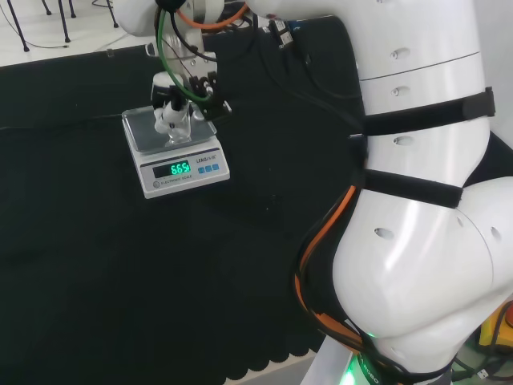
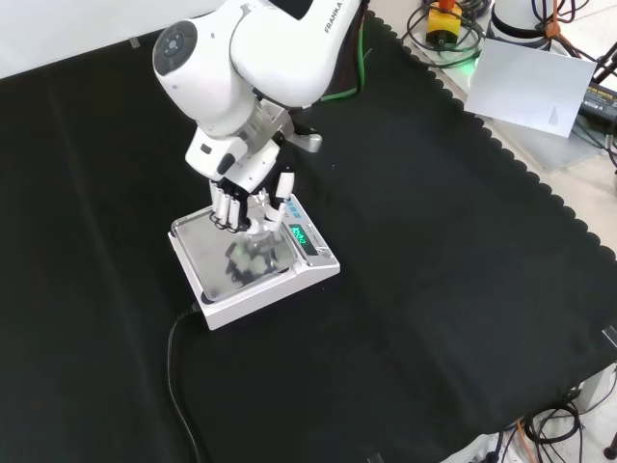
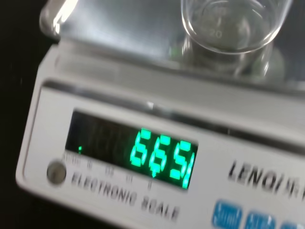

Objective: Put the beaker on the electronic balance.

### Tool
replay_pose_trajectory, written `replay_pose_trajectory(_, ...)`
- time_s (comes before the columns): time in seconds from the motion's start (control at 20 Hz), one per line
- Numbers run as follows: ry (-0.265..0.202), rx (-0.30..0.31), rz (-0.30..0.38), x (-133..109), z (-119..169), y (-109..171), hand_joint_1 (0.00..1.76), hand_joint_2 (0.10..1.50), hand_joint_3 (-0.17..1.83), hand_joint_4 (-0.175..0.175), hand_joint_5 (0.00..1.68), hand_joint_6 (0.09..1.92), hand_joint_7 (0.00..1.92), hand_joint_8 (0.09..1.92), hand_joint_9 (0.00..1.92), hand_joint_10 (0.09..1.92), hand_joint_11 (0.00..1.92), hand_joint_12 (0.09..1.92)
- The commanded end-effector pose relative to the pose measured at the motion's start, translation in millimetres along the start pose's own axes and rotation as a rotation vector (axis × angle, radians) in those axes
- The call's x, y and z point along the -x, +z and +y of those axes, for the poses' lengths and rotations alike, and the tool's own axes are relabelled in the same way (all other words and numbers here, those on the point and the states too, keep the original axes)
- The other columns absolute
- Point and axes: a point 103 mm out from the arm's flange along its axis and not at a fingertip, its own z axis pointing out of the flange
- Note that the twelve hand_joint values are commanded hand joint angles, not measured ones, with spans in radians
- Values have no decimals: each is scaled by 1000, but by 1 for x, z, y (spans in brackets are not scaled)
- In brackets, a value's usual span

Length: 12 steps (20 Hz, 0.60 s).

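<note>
beaker [image 3: 232, 26] stands upright on the electronic balance [image 1: 178, 164] pan, mouth up, long axis vertical, balance near the worktop's [image 2: 463, 289] far left corner in the head view. robot hand [image 2: 253, 204] fingers curl round beaker. clear glass: likely light, rigid, slippery, breakable. best held round the side wall. display lit, so weight probably on the pan.

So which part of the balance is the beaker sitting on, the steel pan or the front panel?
The steel pan: the clear beaker stands on that shiny plate, under the hand, while the white front panel with the lit green display carries nothing.
</note>
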Motion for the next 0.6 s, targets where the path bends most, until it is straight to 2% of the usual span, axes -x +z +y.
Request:
replay_pose_trajectory(0.05,9,35,-18,0,14,-30,1496,1175,-175,-175,915,1133,769,1167,947,1195,1092,1048)
replay_pose_trajectory(0.6,5,-2,-17,3,19,-29,1500,1171,-175,-175,917,1129,779,1165,965,1201,1081,1017)
